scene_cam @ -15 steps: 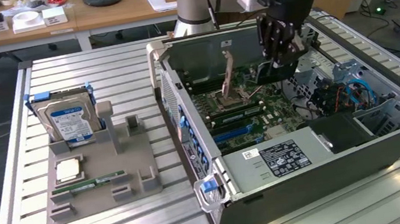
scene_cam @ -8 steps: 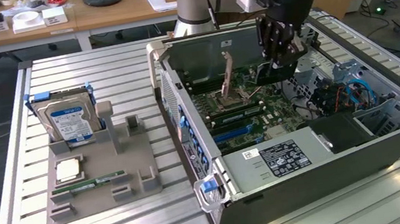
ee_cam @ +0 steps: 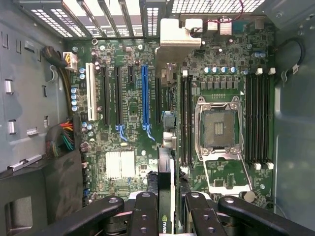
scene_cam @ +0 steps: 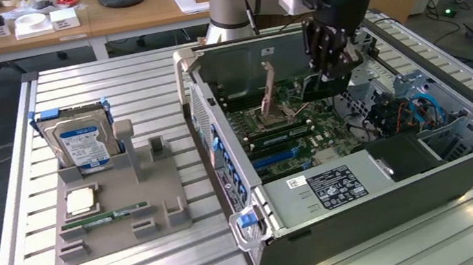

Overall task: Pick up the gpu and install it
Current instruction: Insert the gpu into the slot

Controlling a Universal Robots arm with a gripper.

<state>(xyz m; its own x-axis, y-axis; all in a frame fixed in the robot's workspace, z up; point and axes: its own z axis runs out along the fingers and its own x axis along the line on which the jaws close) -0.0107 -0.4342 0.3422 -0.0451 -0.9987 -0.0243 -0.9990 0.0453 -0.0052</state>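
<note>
Fingers [ee_cam: 145, 216] on edge-on gpu [ee_cam: 166, 196] above motherboard [ee_cam: 128, 108] in open case [scene_cam: 370, 221]

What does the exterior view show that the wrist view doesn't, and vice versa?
Exterior view: the hard drive, memory stick and processor chip sitting on the grey holder beside the computer case.
Wrist view: the white slot, silver heat sink and multicoloured wire bundle.
Both: the fingers clamping the graphics card above the motherboard and its empty processor socket.
</note>
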